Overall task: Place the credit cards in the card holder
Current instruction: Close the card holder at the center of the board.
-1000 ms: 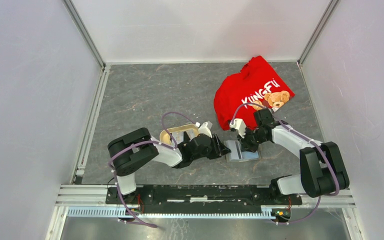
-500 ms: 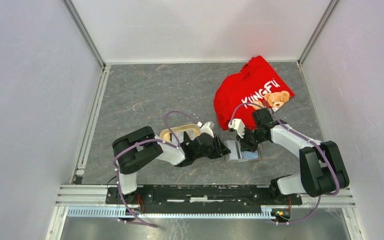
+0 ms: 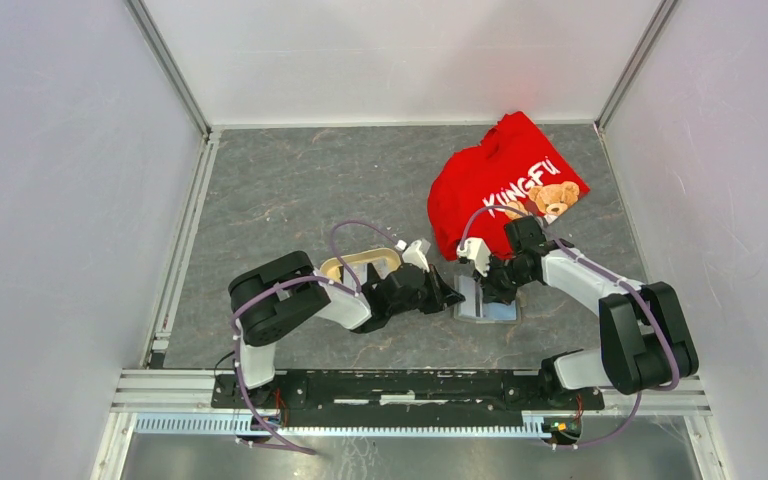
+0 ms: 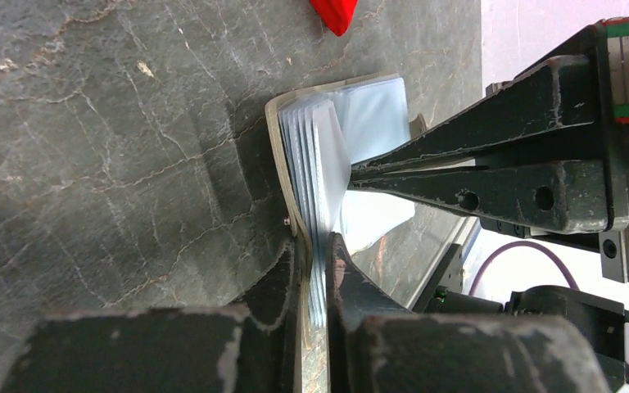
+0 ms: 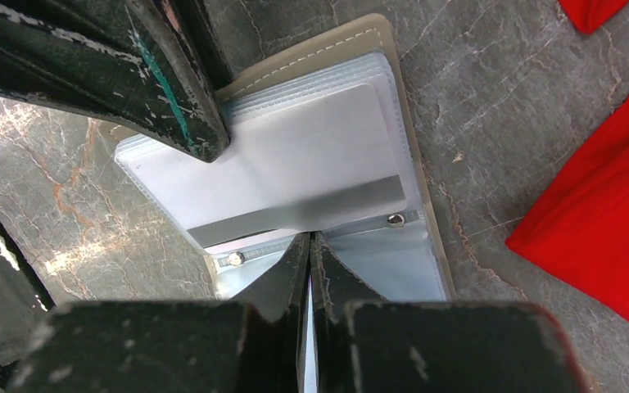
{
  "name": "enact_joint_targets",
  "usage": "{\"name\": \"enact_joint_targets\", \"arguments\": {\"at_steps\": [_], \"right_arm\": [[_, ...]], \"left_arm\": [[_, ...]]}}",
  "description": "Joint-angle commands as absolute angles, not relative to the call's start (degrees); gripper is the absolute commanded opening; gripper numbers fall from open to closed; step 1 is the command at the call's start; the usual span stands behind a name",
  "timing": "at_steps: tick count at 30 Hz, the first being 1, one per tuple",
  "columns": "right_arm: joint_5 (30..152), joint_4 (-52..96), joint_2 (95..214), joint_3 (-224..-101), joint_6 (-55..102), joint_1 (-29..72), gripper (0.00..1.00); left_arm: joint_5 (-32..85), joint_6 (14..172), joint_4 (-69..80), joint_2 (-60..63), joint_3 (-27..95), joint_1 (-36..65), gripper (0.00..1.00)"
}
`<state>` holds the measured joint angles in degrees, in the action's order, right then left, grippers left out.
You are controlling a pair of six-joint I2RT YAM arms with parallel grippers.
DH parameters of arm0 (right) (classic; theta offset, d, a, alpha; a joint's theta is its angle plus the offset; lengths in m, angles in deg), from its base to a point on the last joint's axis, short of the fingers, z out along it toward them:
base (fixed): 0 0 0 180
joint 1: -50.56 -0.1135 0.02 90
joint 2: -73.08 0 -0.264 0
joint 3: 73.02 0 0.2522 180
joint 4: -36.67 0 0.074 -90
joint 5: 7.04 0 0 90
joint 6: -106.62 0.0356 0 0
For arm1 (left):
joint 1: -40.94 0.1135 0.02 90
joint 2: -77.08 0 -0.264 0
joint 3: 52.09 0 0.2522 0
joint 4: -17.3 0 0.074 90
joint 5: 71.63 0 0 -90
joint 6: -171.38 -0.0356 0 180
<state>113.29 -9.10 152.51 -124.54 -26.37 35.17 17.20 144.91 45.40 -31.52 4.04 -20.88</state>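
Card holder (image 3: 495, 308) lies open on the grey table (image 3: 290, 190) between the two arms, near the red shirt (image 3: 505, 185) on the side toward the arm bases. We judge it light and floppy: a soft stitched cover carrying a stack of thin, shiny pocket leaves (image 4: 319, 139) that fan apart and will slide on one another. The firmest place to take it is the cover's edge, and there the left gripper (image 4: 315, 254) is pinched narrow on the cover and several leaves together, close to a rivet.

Of the credit cards (image 5: 295, 164) we see one, pale with a grey stripe, apparently inside the top pocket; we judge such cards thin, stiff and slick, best taken by a short edge and fed in flat. We see loose ones in the beige tray (image 3: 365, 257), which is largely hidden by the left arm. The right gripper (image 5: 309, 246) has its jaws all but together at the spine, with a thin pale edge between them; whether that is a leaf or a card we cannot tell.

Only the left wrist view shows the leaves edge-on and fanned, with the right fingers (image 4: 491, 192) reaching in to them; only the right wrist view shows the pocket's face, the stripe and the two rivets (image 5: 389, 219) up close; the top view shows the face and the stripe only small, yet it alone places the holder against shirt, tray and both arms.
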Motion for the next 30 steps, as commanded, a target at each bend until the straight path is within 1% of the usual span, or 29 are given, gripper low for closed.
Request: {"name": "enact_joint_targets", "arguments": {"at_steps": [1, 4, 7, 9, 13, 18, 25, 30], "right_arm": [[116.4, -9.1, 152.2, -124.8, -26.9, 34.0, 0.10], [118.3, -10.1, 149.7, -125.0, -28.0, 34.8, 0.29], [120.7, -11.1, 145.8, -124.9, -29.6, 36.8, 0.40], [123.3, -12.0, 143.1, -124.6, -31.0, 38.2, 0.45], [125.8, -12.7, 139.3, -123.6, -32.1, 40.1, 0.47], [127.4, -13.4, 139.8, -124.1, -32.1, 42.0, 0.47], [128.8, -13.5, 140.2, -124.1, -31.7, 44.8, 0.48], [128.8, -13.5, 141.1, -124.2, -31.4, 45.6, 0.48]], "left_arm": [[19.2, 143.5, 49.7, -30.7, 5.7, -21.7, 0.04], [17.8, 141.8, 45.8, -28.5, 4.4, -21.7, 0.02], [15.3, 138.8, 39.8, -24.5, 2.7, -21.7, 0.02], [13.7, 135.3, 34.1, -20.4, 2.0, -21.7, 0.02], [10.1, 128.6, 18.8, -13.2, 3.2, -21.8, 0.02], [4.9, 123.1, 4.6, -8.2, 7.0, -22.4, 0.02], [-1.8, 117.6, -8.1, -11.9, 13.7, -24.8, 0.03], [-5.5, 114.7, -15.0, -17.6, 22.3, -28.4, 0.06]]}}
